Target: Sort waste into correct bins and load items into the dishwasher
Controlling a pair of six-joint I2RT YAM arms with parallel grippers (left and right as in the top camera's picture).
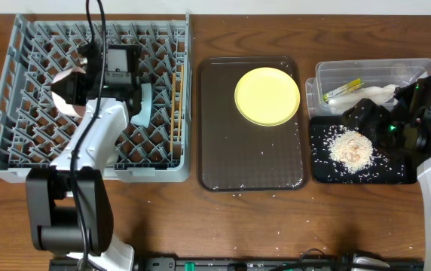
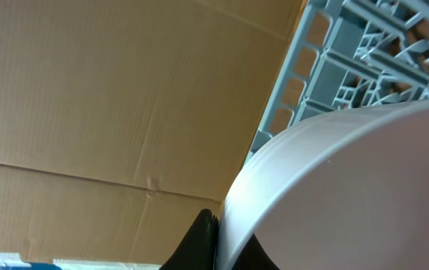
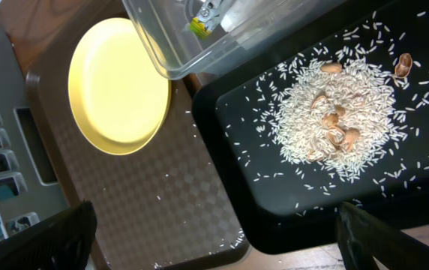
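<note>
My left gripper [image 1: 80, 75] is shut on the rim of the cream-white bowl [image 1: 68, 88] and holds it tilted over the grey dish rack [image 1: 19, 143]. In the left wrist view the black fingers [image 2: 222, 240] pinch the bowl's rim [image 2: 334, 187]. A light-blue bowl [image 1: 145, 102] stands on edge in the rack beside the chopsticks [image 1: 174, 105]. The yellow plate [image 1: 267, 95] lies on the brown tray [image 1: 249, 169]. My right gripper [image 1: 368, 119] is open and empty above the black tray [image 1: 396, 169], which holds the rice scraps [image 1: 351, 147]. The clear tub [image 1: 374, 69] holds the sachet [image 1: 341, 90] and the napkin [image 1: 377, 94]. The cup is out of view.
In the right wrist view the open fingers [image 3: 214, 225] hover over the black tray's near corner [image 3: 274, 217], with the rice pile [image 3: 342, 105], the plate [image 3: 117, 82], the clear tub [image 3: 177, 52] and the brown tray [image 3: 147, 195] below. Loose rice grains dot the brown tray and the table.
</note>
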